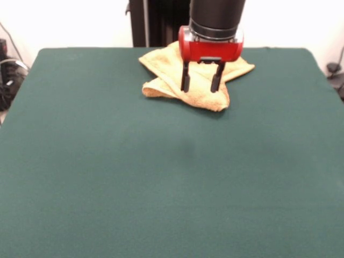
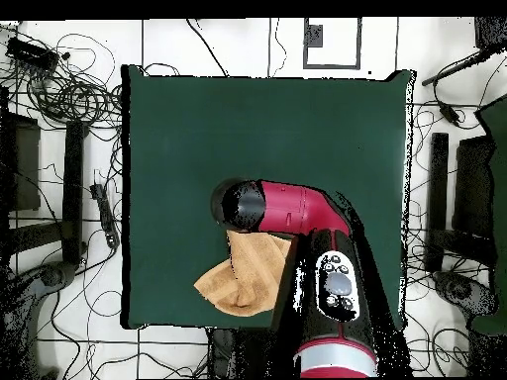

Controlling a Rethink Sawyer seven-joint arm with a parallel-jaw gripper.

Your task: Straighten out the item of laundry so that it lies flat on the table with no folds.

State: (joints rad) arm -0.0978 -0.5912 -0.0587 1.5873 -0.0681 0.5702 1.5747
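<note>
Rumpled towel at the counter's far edge, tool near it

Towel (image 1: 177, 75) lies folded over itself on the counter (image 1: 161, 177); tool (image 1: 202, 85) hovers just off its near edge, spread wide, holding nothing; best to pinch a loose corner, then drag outward, low and slow.

- We see a counter (image 1: 107, 177) covered in plain dark green cloth.
- On it lies one rumpled, folded yellow-orange towel (image 1: 166, 80), near the edge by the robot's base.
</note>
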